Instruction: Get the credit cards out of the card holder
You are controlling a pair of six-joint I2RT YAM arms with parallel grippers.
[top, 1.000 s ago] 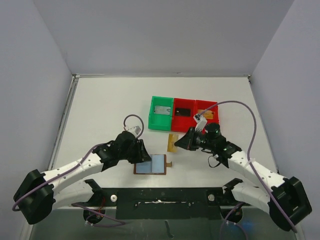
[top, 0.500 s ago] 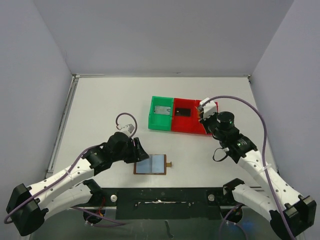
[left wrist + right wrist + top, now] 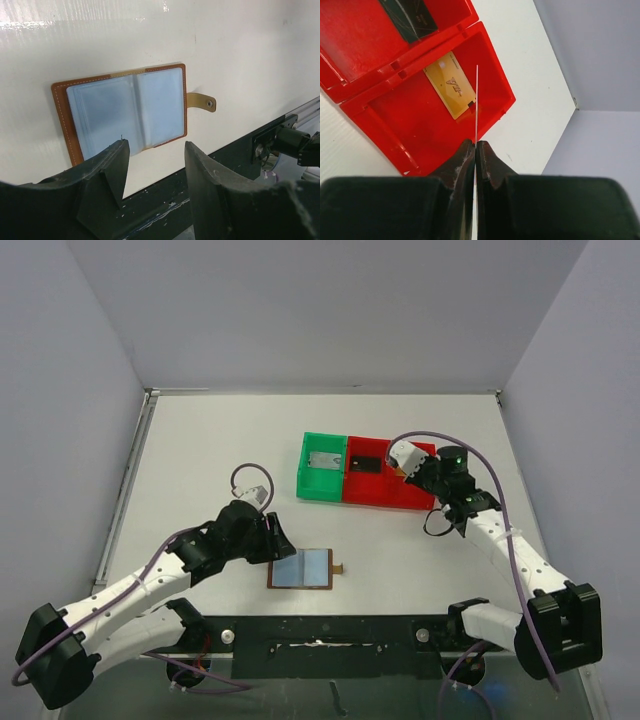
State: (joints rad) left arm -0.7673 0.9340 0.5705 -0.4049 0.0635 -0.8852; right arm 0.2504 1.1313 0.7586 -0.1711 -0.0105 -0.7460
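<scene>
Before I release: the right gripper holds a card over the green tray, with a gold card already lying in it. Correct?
Not the green tray: the right gripper pinches a thin card edge-on over a red tray, and the gold card lies in that red one. The right wrist view shows it.

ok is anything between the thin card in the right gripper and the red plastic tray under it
Nothing blocks it. The right gripper holds the thin card edge-on over the red plastic tray, where a golden-orange rectangular card lies flat on the floor.
</scene>
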